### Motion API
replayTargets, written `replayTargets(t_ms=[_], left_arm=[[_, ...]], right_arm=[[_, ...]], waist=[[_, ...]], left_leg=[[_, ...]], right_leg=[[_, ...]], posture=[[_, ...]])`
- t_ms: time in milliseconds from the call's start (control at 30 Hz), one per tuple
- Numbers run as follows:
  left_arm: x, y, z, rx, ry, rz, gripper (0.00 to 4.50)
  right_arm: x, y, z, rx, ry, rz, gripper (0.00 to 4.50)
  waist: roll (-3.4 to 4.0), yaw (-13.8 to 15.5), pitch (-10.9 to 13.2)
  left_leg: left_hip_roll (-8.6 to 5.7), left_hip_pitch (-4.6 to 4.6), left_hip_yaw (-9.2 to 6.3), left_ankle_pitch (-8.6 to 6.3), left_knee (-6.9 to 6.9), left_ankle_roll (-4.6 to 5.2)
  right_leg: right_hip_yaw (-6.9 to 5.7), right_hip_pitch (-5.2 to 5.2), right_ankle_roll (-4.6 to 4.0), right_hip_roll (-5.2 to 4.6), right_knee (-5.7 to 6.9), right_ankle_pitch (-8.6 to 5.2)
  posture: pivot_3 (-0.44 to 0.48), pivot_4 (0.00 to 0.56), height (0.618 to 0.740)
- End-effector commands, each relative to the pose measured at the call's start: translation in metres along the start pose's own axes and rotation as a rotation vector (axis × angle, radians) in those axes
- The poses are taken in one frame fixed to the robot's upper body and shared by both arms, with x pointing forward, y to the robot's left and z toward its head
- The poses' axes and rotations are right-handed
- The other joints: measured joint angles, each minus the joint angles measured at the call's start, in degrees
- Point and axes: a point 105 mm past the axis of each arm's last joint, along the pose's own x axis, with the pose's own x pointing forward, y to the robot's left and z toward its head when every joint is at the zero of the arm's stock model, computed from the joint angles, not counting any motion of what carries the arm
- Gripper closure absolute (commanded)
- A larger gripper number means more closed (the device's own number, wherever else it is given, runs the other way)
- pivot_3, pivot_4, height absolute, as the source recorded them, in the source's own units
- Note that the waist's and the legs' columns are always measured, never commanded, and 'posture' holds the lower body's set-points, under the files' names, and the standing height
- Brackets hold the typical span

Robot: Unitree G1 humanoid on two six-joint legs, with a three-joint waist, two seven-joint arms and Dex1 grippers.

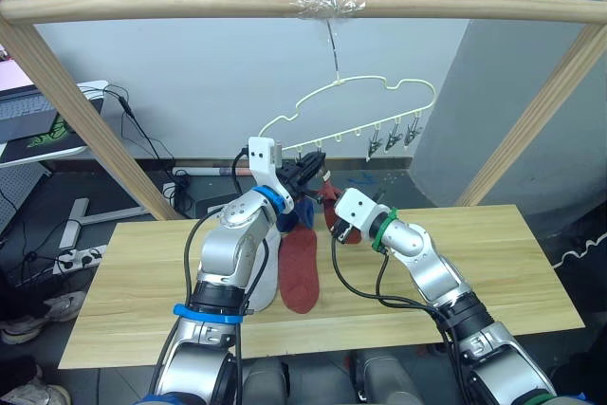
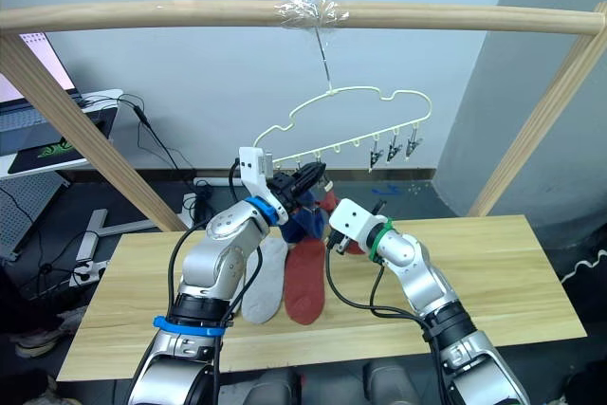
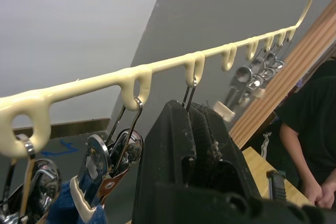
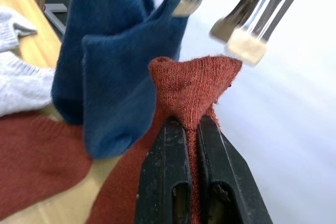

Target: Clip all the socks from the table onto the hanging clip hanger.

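clip at left gripper (image 3: 191,124): partly hidden behind the black fingers, only its wire loop and pale jaw tips show
far clips (image 3: 260,69): blurry
person (image 3: 310,129): cut off by the frame edge

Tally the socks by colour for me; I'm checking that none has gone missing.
Blue socks: 2, hanging from clips on the clip hanger.
Rust red socks: 2, one flat on the table, one pinched in the right end effector.
Light grey socks: 1 sure, on the table; a second cannot be told.
Total: 5 sure.
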Motion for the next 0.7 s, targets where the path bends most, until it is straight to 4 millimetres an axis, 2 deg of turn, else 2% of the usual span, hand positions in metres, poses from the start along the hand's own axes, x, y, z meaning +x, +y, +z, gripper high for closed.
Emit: replayTargets(t_ms=[33, 500, 600, 700], left_arm=[[0.000, -0.006, 0.000, 0.014, 0.001, -0.018, 4.50], [-0.003, -0.007, -0.007, 0.009, 0.028, -0.011, 4.50], [-0.006, -0.010, -0.006, -0.035, 0.023, -0.034, 3.69], [-0.008, -0.009, -0.008, -0.021, 0.035, -0.033, 2.63]], right_arm=[[0.003, -0.010, 0.019, -0.037, -0.071, -0.024, 4.47], [0.005, -0.015, 0.030, -0.054, -0.110, -0.034, 4.47], [0.006, -0.016, 0.031, -0.044, -0.110, -0.036, 4.50], [0.007, -0.016, 0.031, -0.036, -0.113, -0.033, 4.50]], waist=[[0.00, 0.00, 0.00], [0.00, 0.00, 0.00], [0.00, 0.00, 0.00], [0.00, -0.08, 0.00]], left_leg=[[0.00, 0.00, 0.00, 0.00, 0.00, 0.00], [0.00, 0.01, 0.00, 0.00, 0.00, 0.00], [0.00, 0.00, 0.00, 0.00, 0.00, 0.00], [0.00, 0.01, 0.01, 0.00, 0.00, 0.00]], right_leg=[[0.00, 0.00, 0.00, 0.00, 0.00, 0.00], [0.00, 0.00, 0.00, 0.00, 0.01, 0.00], [0.00, 0.00, 0.00, 0.00, 0.01, 0.00], [0.01, 0.00, 0.00, 0.00, 0.01, 0.00]], posture=[[-0.027, 0.121, 0.737], [-0.025, 0.124, 0.737], [-0.024, 0.125, 0.737], [-0.020, 0.125, 0.737]])
